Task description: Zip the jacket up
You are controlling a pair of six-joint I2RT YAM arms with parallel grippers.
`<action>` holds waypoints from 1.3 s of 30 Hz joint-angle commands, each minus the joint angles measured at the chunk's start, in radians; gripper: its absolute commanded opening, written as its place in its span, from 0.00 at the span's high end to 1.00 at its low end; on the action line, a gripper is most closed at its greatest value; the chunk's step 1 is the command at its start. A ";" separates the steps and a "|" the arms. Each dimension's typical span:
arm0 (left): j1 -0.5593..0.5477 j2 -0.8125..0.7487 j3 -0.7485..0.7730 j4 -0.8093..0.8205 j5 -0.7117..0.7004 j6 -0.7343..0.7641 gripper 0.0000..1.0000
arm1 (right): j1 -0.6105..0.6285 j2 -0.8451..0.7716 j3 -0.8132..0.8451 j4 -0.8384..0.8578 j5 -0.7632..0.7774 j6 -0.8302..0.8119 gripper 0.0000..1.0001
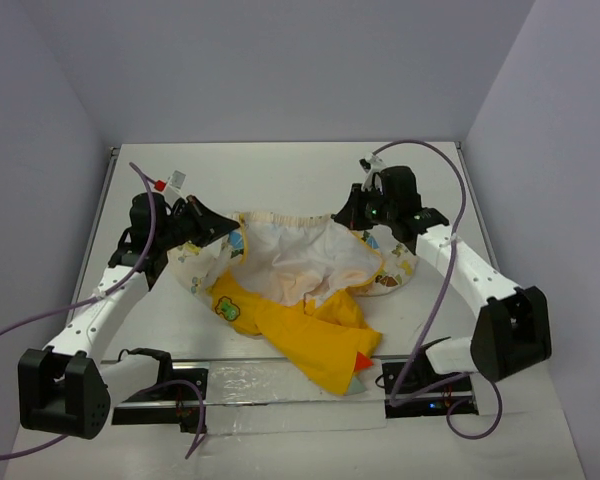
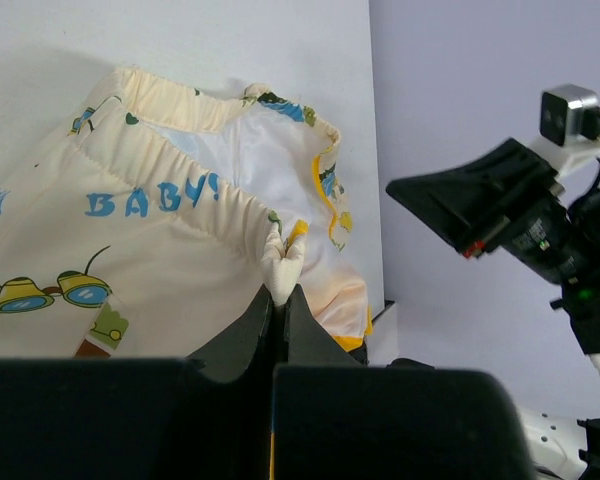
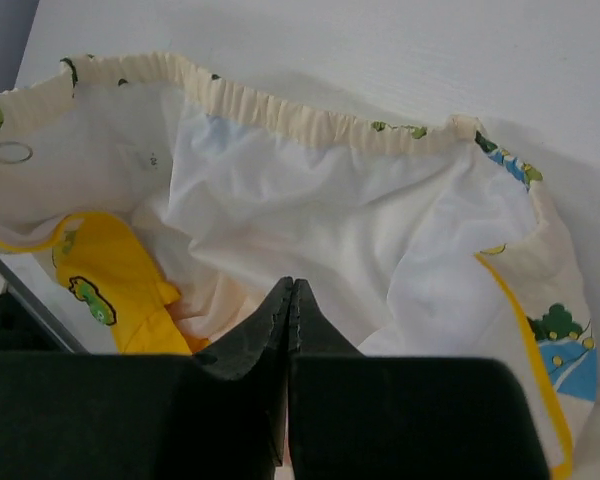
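The jacket (image 1: 300,265) lies in the middle of the counter (image 1: 280,170), spread open with its white lining up. The yellow part trails toward the arm bases, and the gathered hem (image 3: 280,105) lies on the far side.

It looks light, thin and limp. It should fold and slide easily on the smooth counter, and a pull at one spot will likely drag the rest along. The cloth can take a firm pinch, but a shallow one may slip off. The yellow trim (image 2: 298,232) along the front opening and the corners where it meets the hem seem the best places to grip, since the seams there are thicker. A small metal ring (image 3: 10,152) shows at the opening's edge in the right wrist view. It may be the zipper pull, though I cannot be sure.

The left gripper (image 2: 280,300) is clenched on a small peak of cream cloth at the hem corner, right where the trim ends, and the fabric bunches up above its fingertips. The right gripper (image 3: 290,295) is at the jacket's opposite side, its fingers pressed fully together above the lining. No cloth visibly stands up between them, so I cannot tell whether it has caught the edge or closed on nothing.
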 commanded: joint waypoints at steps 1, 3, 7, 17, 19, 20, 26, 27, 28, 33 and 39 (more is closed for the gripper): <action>0.003 -0.030 0.045 -0.001 -0.003 0.021 1.00 | 0.014 -0.093 -0.037 -0.046 0.207 -0.017 0.87; 0.003 -0.033 0.034 0.012 -0.001 0.014 1.00 | -0.031 -0.055 -0.028 -0.062 0.243 -0.012 0.40; 0.003 -0.024 0.026 0.024 0.014 0.007 1.00 | -0.055 0.041 0.014 -0.111 0.301 -0.023 0.16; 0.003 -0.030 0.000 0.054 0.036 -0.005 1.00 | -0.078 0.229 0.031 -0.069 0.249 -0.040 0.18; 0.003 -0.029 -0.001 0.052 0.037 -0.004 1.00 | -0.084 0.238 0.028 -0.049 0.226 -0.031 0.21; 0.003 -0.028 -0.002 0.052 0.037 -0.004 1.00 | -0.084 0.239 0.029 -0.045 0.216 -0.028 0.22; 0.003 -0.034 -0.012 0.056 0.040 -0.007 1.00 | -0.084 0.217 0.028 -0.027 0.224 -0.029 0.28; 0.003 -0.034 -0.012 0.058 0.040 -0.007 1.00 | -0.084 0.215 0.030 -0.027 0.227 -0.032 0.28; 0.003 -0.034 -0.015 0.063 0.045 -0.011 1.00 | -0.084 0.213 0.033 -0.029 0.225 -0.037 0.29; 0.003 -0.034 -0.015 0.072 0.051 -0.016 1.00 | -0.084 0.213 0.041 -0.029 0.210 -0.043 0.29; 0.003 -0.036 -0.012 0.067 0.052 -0.012 1.00 | -0.084 0.215 0.052 -0.023 0.199 -0.042 0.30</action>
